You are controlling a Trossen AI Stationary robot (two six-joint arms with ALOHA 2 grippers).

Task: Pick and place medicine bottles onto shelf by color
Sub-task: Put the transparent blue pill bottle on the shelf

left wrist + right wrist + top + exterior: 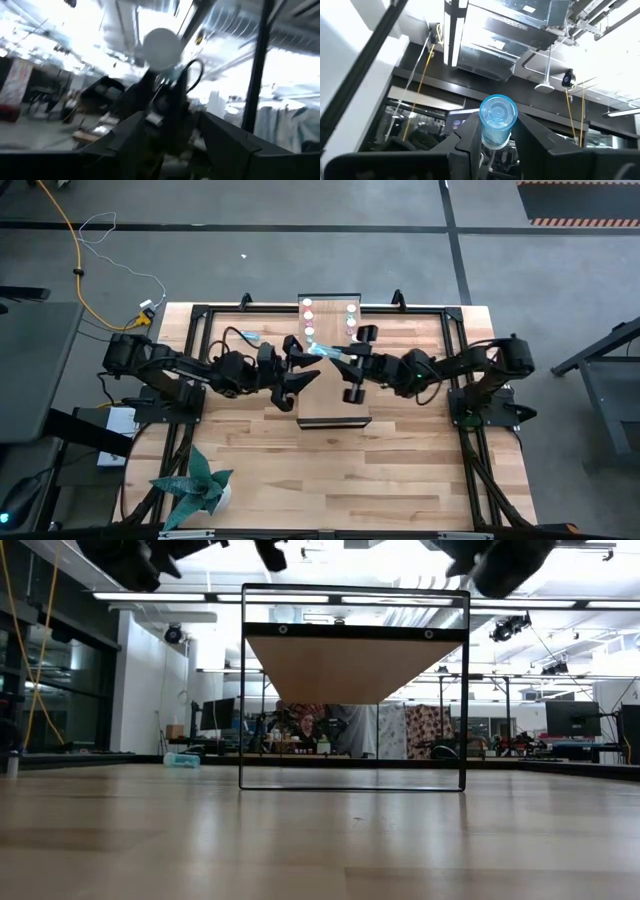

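The shelf is a pale board raised on a black frame in the middle of the table; the low view shows its underside. At its far end stand several pinkish vials and a few greenish ones. My right gripper hangs above the shelf, shut on a blue vial. My left gripper faces it from the left, open. Its fingers are spread short of the vial's white cap and do not touch it. My right gripper pinches the blue vial by its translucent body between its two fingers. It comes from the table's right side. The vial's round blue end stands out past the fingers. The vial is lifted clear above the shelf, its white cap toward my left gripper.
A black frame runs around the table's work area. A potted plant stands at the near left corner. A small pale blue thing lies on the table left of the shelf. The shelf's near half is bare board.
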